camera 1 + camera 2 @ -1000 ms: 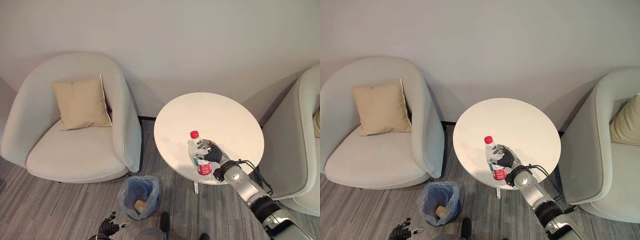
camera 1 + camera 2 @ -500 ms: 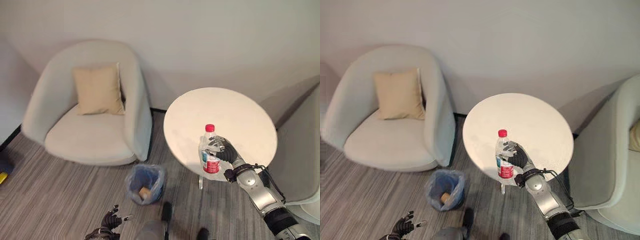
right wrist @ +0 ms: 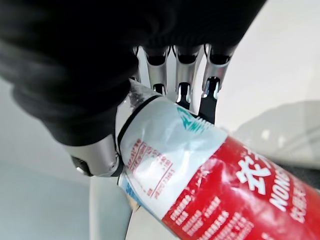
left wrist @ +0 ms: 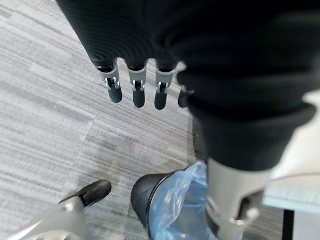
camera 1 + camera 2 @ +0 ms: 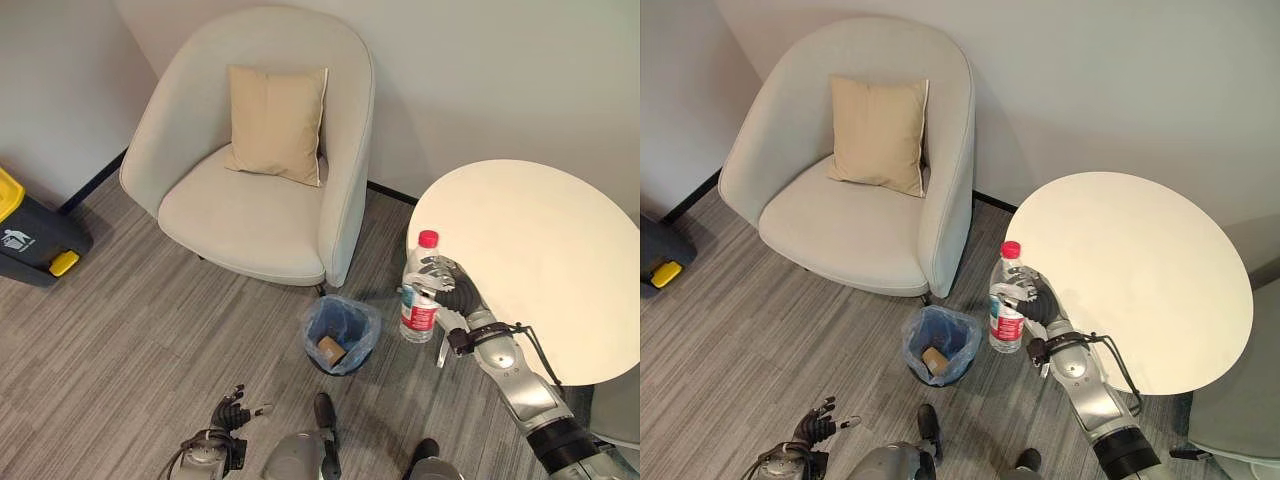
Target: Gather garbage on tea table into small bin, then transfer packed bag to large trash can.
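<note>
A clear plastic bottle (image 5: 419,289) with a red cap and red label is held upright in my right hand (image 5: 451,295), whose fingers curl round it, off the left edge of the round white tea table (image 5: 540,260). The right wrist view shows the bottle (image 3: 210,170) against the fingers (image 3: 184,80). The small bin (image 5: 340,333), lined with a blue bag and holding a brownish item, stands on the floor lower left of the bottle. My left hand (image 5: 232,411) is held well above the floor with relaxed fingers (image 4: 137,90), holding nothing.
A pale armchair (image 5: 260,170) with a beige cushion (image 5: 275,120) stands beyond the bin. A dark large trash can (image 5: 30,235) with a yellow lid sits at the far left by the wall. Grey carpet (image 5: 120,340) spreads between them.
The camera has swung left, bringing the large trash can into view. My right hand has carried the bottle from above the table to just past its left edge, closer to the small bin.
</note>
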Controlling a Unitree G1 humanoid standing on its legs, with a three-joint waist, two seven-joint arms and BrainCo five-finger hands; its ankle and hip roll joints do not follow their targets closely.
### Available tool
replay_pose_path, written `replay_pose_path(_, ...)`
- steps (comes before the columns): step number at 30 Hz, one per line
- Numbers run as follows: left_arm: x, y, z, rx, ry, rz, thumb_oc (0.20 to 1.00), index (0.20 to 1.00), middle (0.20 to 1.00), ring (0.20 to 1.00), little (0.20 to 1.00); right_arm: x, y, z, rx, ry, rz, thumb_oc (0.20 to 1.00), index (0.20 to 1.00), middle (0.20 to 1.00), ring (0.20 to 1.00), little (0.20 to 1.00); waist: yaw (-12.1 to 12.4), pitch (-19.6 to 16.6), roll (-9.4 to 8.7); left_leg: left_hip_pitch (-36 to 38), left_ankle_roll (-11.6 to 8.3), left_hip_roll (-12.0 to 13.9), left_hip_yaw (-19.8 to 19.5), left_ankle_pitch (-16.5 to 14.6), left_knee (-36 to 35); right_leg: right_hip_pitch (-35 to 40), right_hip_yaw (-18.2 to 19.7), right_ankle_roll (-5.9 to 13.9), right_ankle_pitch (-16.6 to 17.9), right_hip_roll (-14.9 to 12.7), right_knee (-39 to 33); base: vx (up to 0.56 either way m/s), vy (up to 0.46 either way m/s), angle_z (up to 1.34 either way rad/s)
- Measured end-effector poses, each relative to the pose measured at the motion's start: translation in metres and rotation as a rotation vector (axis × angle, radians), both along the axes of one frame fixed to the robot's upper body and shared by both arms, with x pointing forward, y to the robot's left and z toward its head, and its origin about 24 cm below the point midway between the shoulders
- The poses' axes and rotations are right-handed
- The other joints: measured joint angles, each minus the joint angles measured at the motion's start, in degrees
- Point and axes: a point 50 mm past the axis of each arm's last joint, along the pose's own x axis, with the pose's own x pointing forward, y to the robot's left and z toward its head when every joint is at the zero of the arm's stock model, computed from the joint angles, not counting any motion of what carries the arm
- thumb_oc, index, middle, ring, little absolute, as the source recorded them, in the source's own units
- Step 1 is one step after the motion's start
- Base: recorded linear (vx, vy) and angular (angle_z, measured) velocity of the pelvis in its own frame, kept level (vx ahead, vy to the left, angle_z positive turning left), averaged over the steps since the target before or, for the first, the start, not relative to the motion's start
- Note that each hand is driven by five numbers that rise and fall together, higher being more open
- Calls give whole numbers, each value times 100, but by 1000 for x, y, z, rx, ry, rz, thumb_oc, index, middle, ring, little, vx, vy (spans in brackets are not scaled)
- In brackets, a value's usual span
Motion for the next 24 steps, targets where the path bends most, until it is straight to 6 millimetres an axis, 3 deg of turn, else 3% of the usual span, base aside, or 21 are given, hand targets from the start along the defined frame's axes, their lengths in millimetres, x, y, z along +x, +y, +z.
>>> replay_pose_path(3, 0, 12, 4, 39, -9, 6, 1000, 1000, 1000, 1000, 1000, -1, 8, 4, 5, -14, 37, 200, 200, 200, 200, 200, 6, 33, -190, 228, 95, -114, 9, -129, -107, -387, 547, -5, -113, 352, -288, 122, 27, 9)
replay_pose_path(4, -1, 11, 3, 39, -5, 8, 1000, 1000, 1000, 1000, 1000, 0, 7, 7, 1, -25, 42, 200, 200, 200, 200, 200, -11, 41, -201, 219, 82, -123, -76, -147, -137, -531, 766, -140, 10, 521, -342, 106, -7, 36)
replay_pose_path(6, -3, 7, 1, 25, 1, 8, 1000, 1000, 1000, 1000, 1000, 0, 3, 6, -17, -22, 38, 200, 200, 200, 200, 200, -152, 86, -124, 202, 44, -137, -453, -90, -183, -699, 1246, -193, 98, 846, -398, 71, -33, 77)
replay_pose_path(7, -3, 2, 0, 12, -1, 4, 1000, 1000, 1000, 1000, 1000, -3, -3, 3, -41, -8, 26, 200, 200, 200, 200, 200, -187, 95, -66, 164, -74, -139, -760, 9, -202, -557, 1456, -363, 343, 1027, -615, 49, -74, 92)
replay_pose_path(9, -11, -4, -5, -11, 20, 10, 1000, 1000, 1000, 1000, 1000, -4, -10, 2, -95, 1, 31, 200, 200, 200, 200, 200, -123, 117, 158, 92, -233, -21, -1018, 194, -197, -230, 1146, -564, 516, 1159, -1102, 54, -150, 80)
replay_pose_path(11, -27, -7, -11, -27, 60, 17, 1000, 1000, 1000, 1000, 1000, -2, -15, 6, -205, -1, 67, 200, 200, 200, 200, 200, -80, 89, 359, -68, -314, 64, -1302, 248, -144, -110, 847, -623, 578, 1250, -1360, -9, -155, 66)
replay_pose_path(14, -24, -10, -11, -34, 55, 8, 1000, 1000, 1000, 1000, 1000, 5, -13, 15, -248, -35, 90, 200, 200, 200, 200, 200, -70, 106, 383, -314, -381, 82, -1529, 292, -13, -226, 656, -678, 534, 1268, -1306, -181, -92, 35)
replay_pose_path(16, -6, -16, -6, -27, 18, -47, 1000, 1000, 1000, 1000, 1000, 16, -12, 20, -258, -57, 82, 200, 200, 200, 200, 200, -46, 256, 405, -759, -498, 59, -1738, 344, 297, -545, 480, -733, 452, 1221, -1038, -182, -61, 41)
replay_pose_path(18, 14, -23, 5, -27, -59, -85, 1000, 1000, 1000, 1000, 1000, 28, -7, 28, -283, -88, 80, 200, 200, 200, 200, 200, 85, 475, 415, -1247, -515, 54, -1842, 356, 535, -1221, 379, -792, 212, 1153, -311, -191, -15, 39)
replay_pose_path(21, 55, -33, 28, -11, -189, -143, 1000, 1000, 1000, 1000, 1000, 59, -3, 55, -261, -186, -15, 200, 200, 200, 200, 200, 223, 1123, 408, -2320, -639, -136, -1926, 155, 1423, -2452, 267, -993, -311, 697, 1195, -78, 5, 47)
replay_pose_path(24, 73, -33, 45, -24, -274, -135, 1000, 1000, 1000, 1000, 1000, 65, 6, 69, -219, -259, -51, 200, 200, 200, 200, 200, 405, 1622, 464, -3184, -578, -182, -2012, 0, 2110, -3256, 211, -1225, -646, 487, 2071, -48, -11, 41)
